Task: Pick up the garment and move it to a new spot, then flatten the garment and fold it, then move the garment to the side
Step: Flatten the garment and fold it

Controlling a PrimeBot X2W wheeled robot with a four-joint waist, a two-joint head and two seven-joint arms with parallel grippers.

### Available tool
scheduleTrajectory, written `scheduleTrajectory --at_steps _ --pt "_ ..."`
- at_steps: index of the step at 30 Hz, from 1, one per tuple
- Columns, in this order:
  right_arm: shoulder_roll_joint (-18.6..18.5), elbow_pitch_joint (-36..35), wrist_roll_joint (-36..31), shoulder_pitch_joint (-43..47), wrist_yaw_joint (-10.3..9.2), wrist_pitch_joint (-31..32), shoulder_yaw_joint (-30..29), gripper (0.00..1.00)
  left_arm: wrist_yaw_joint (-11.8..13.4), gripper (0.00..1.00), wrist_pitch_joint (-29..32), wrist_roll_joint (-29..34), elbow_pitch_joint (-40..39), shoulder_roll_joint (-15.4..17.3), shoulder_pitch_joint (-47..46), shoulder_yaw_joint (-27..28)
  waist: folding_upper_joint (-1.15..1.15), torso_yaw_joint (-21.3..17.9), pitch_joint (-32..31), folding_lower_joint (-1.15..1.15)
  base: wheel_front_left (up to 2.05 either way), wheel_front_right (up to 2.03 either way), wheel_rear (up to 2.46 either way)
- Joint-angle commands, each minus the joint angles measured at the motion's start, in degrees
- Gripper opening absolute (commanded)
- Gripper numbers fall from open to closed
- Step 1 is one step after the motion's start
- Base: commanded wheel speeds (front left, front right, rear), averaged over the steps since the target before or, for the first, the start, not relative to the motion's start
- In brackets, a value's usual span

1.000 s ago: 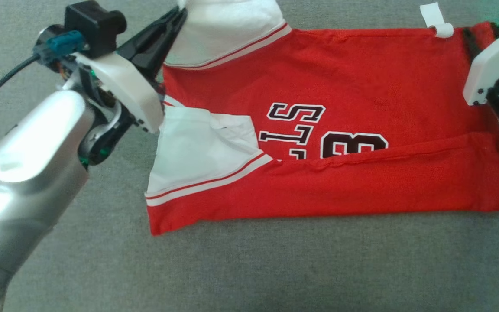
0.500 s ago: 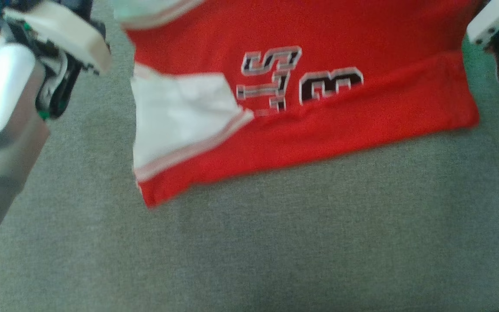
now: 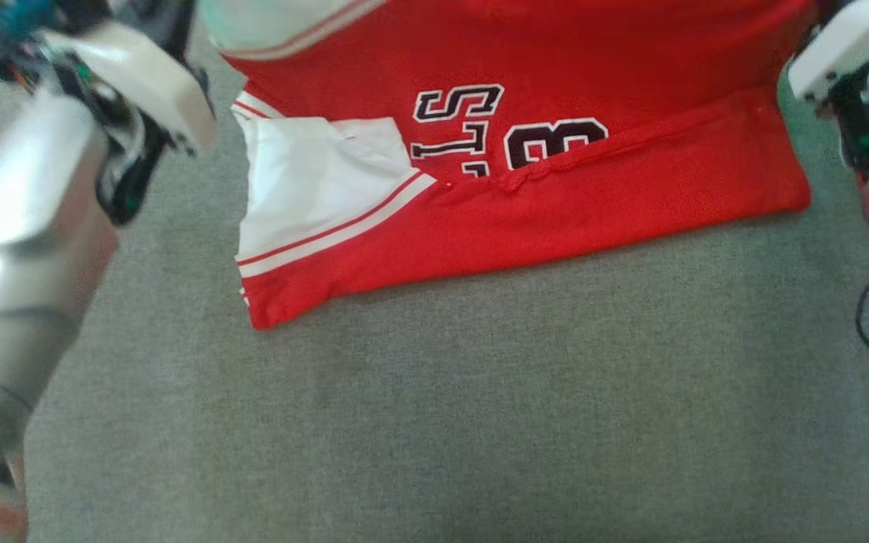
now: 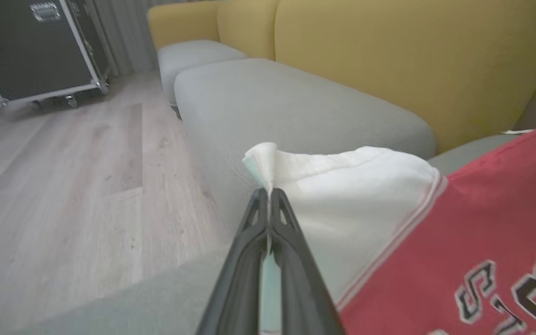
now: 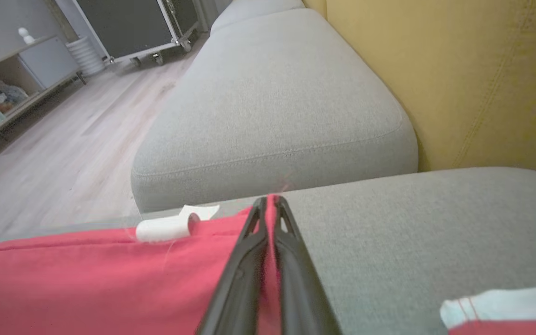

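I have the left gripper point(image 4: 268, 197) clamped on a white sleeve point(image 4: 342, 186) of the red garment point(image 3: 593, 204), and the right gripper point(image 5: 269, 204) pinched tight on its red hem beside a white tag point(image 5: 163, 228). The garment's near, folded edge lies on the grey sofa seat point(image 3: 480, 422), black lettering point(image 3: 510, 132) showing, yellow backrest point(image 4: 389, 60) behind.

garment point(image 3: 593, 204): matt knit cloth | cushion point(image 3: 480, 422): rough woven fabric | left forearm point(image 3: 19, 226): glossy, metallic

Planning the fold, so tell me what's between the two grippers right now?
The red jersey itself: left gripper pinches its white sleeve, right gripper its red edge, per the wrist views; the head view shows cloth spanning between.
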Motion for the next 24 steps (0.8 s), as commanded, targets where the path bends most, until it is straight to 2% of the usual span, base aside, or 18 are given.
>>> scheduleTrajectory --at_steps 1,7,11,12,17,21,24 --pt "-0.94 -2.09 1.19 1.64 -0.05 1.02 1.60 0.00 -0.42 0.00 0.97 -0.95 -1.48 2.61 0.15 0.91 0.00 0.69 -1.14 0.00 0.00 0.00 0.00" --pt "-4.93 -3.33 4.08 6.28 -0.05 6.85 7.36 0.00 -0.91 0.00 7.13 -6.76 -7.24 6.34 6.38 -3.07 0.00 1.46 -3.79 0.00 0.00 0.00 0.00" --pt "-7.61 -4.62 6.05 8.85 -0.05 10.50 10.92 0.00 -0.93 0.00 14.70 -13.44 -14.50 10.74 10.48 -6.16 0.00 1.72 -5.11 0.00 0.00 0.00 0.00" --pt "-7.61 -4.62 6.05 8.85 -0.05 10.50 10.92 0.00 -0.93 0.00 14.70 -13.44 -14.50 10.74 10.48 -6.16 0.00 1.72 -5.11 0.00 0.00 0.00 0.00" --pt "-10.78 -7.25 8.06 11.17 -0.05 15.64 16.23 0.00 -0.94 0.00 24.09 -18.88 -23.48 16.69 13.69 -10.52 0.00 1.57 -6.07 0.00 0.00 0.00 0.00" --pt "-12.88 -8.66 8.85 11.80 -0.05 18.67 20.19 0.00 -0.95 0.00 27.75 -22.03 -27.16 19.94 14.85 -11.34 0.00 1.08 -6.74 0.00 0.00 0.00 0.00" --pt "-13.84 -9.54 9.19 12.08 -0.05 20.09 22.98 0.00 -0.95 0.00 29.03 -23.15 -28.63 21.15 15.20 -11.65 0.00 0.72 -7.00 0.00 0.00 0.00 0.00"
